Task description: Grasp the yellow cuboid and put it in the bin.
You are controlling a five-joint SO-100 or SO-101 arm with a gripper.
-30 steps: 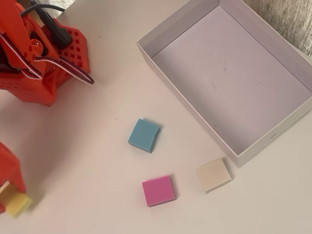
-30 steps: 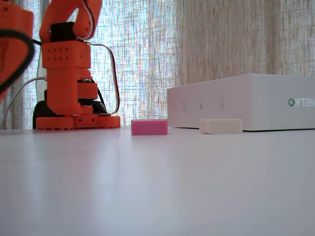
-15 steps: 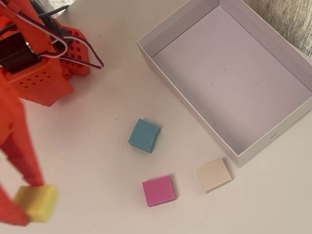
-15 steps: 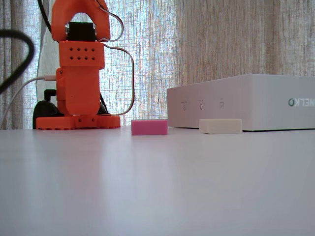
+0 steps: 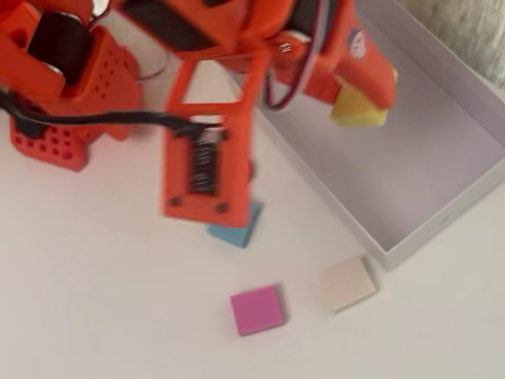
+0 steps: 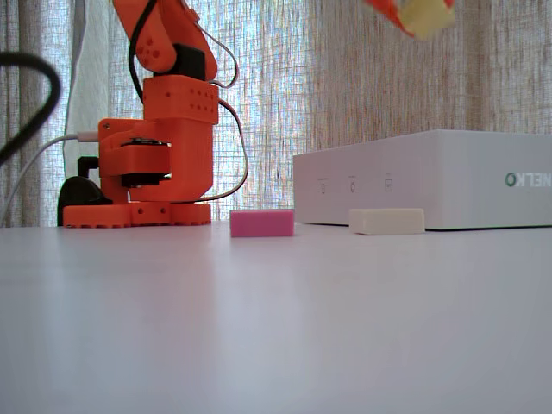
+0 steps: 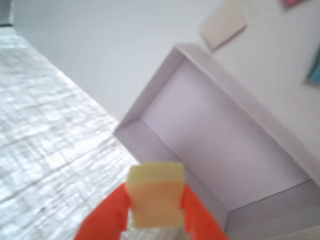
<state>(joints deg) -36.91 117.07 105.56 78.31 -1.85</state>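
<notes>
I see my claw (image 7: 152, 212) clamped on the yellow block (image 7: 154, 194), held high above the white box (image 5: 410, 158). Pink block (image 5: 256, 309) and cream block (image 5: 347, 283) lie on the table (image 5: 102, 300) outside it.

Overhead looks straight down on the arm and bin (image 5: 442, 221). Your fixed view sits at tabletop height, facing the curtain. Wrist cam looks past the gripper (image 7: 152, 210) into the bin; all three share it.

Claw (image 5: 364, 99) holds cuboid (image 5: 359, 110) above bin (image 5: 442, 225).
</notes>
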